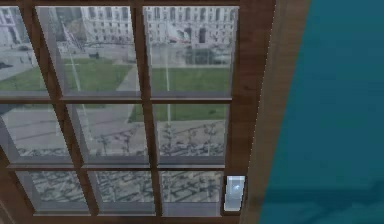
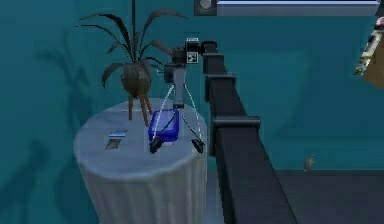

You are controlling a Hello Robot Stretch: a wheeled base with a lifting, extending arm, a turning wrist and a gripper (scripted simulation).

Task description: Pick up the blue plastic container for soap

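A blue container [image 2: 165, 127] lies on the round cloth-covered table [image 2: 120, 170] in the arm side view, toward the table's right side. The dark arm [image 2: 235, 130] rises from the bottom edge to the gripper [image 2: 177, 146], whose two thin fingers [image 2: 158, 130] reach down on either side of the blue container. The container rests on the tabletop, so I cannot tell whether the gripper holds anything.
A potted plant [image 2: 130, 70] with long dark leaves stands at the table's back. A small flat item [image 2: 115, 141] lies on its left. Teal walls lie behind. In the forward view, a wood-framed glass door [image 1: 120, 110] stands close ahead, with a teal wall [image 1: 335, 120] at the right.
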